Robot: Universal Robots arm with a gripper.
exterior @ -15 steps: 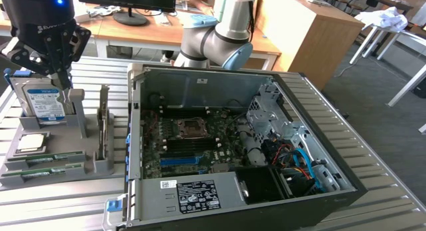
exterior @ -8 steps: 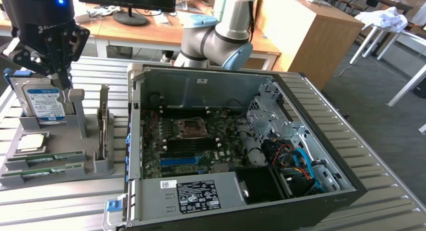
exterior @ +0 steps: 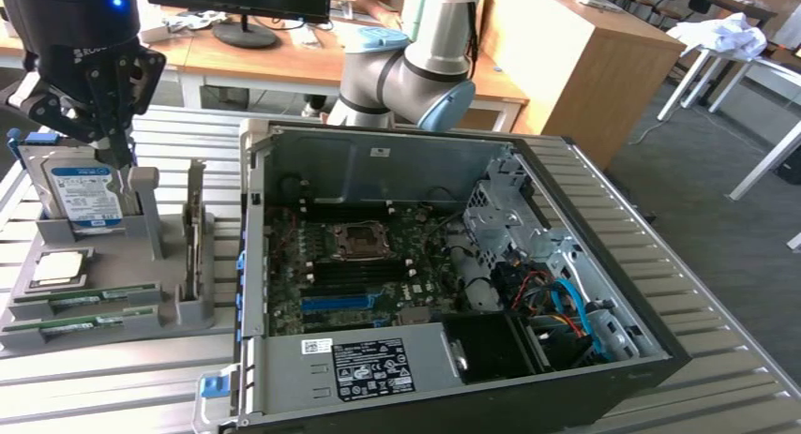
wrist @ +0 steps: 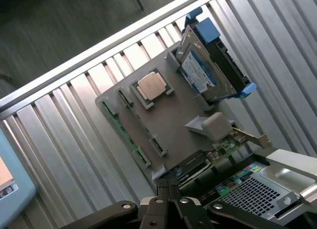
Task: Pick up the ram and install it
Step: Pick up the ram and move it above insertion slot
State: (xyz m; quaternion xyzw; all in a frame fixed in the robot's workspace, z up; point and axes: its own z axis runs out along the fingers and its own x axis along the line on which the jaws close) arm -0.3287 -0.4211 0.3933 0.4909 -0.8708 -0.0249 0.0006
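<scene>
Gripper (exterior: 122, 156) fingers pressed together, empty, hovering over grey parts tray (exterior: 163, 312) on ribbed metal table (exterior: 113, 378). Ram (exterior: 90, 297) lies in tray below it. Wooden desks (exterior: 250, 64), monitor (exterior: 238, 3) beyond.

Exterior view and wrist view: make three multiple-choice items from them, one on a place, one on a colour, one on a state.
1. In the exterior view, where does the grey parts holder stand?
A) at the left of the computer case
B) inside it
C) at its right

2. The label of the hard drive is:
A) red and black
B) blue and white
C) plain yellow

3. The pincer is:
A) wide open
B) shut on a cable
C) shut and empty

Key:
1 A, the holder sits beside the case at the exterior view's left.
2 B, the label shows blue print on white.
3 C, it is closed on nothing, and a ram lies in the holder.
</scene>
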